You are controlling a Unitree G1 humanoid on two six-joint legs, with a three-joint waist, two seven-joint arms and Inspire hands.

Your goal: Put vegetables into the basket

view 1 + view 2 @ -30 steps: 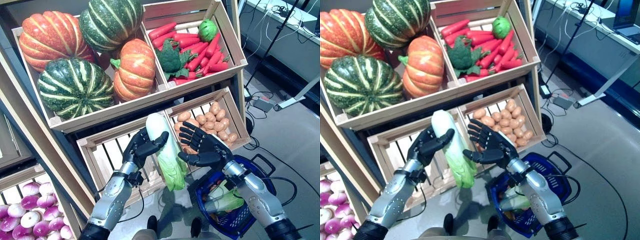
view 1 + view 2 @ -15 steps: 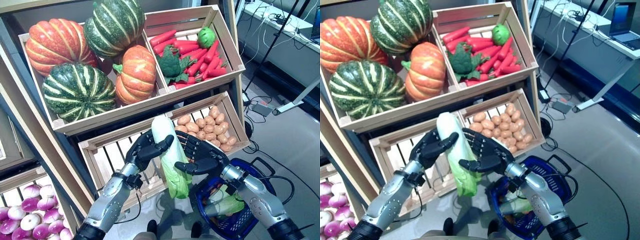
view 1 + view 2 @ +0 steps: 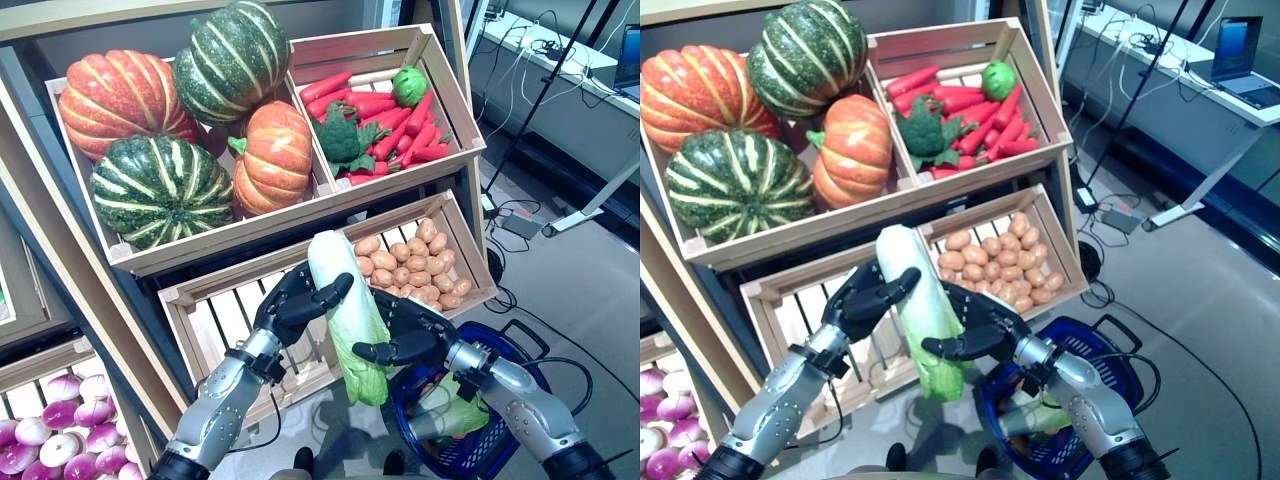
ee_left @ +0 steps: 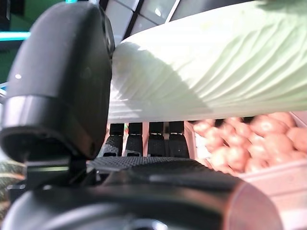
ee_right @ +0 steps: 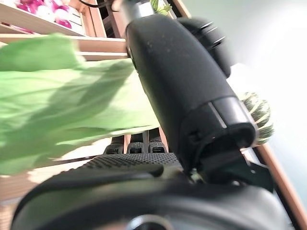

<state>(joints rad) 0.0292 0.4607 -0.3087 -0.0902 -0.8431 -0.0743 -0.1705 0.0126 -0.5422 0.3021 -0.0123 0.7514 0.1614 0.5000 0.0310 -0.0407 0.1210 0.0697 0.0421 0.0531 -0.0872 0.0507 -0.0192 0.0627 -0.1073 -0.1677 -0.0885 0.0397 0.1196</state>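
Note:
A long napa cabbage, white at its top and green at its leafy lower end, hangs upright in front of the lower crates. My left hand grips its white upper part, thumb curled across the front. My right hand rests open against the green lower part from the other side, thumb across the leaves and fingers behind. The left wrist view shows the cabbage lying between thumb and fingers. The blue mesh basket stands on the floor below the right forearm, with a leafy green vegetable in it.
Slanted wooden crates stand behind: pumpkins, carrots and broccoli, potatoes, and a bare slatted crate behind my left hand. Red onions fill a bin at lower left. A desk with cables is far right.
My right hand, spread open beside the cabbage a second ago, has moved, still open, against its green lower part. The cabbage has shifted slightly right, towards the basket. The camera has also moved.

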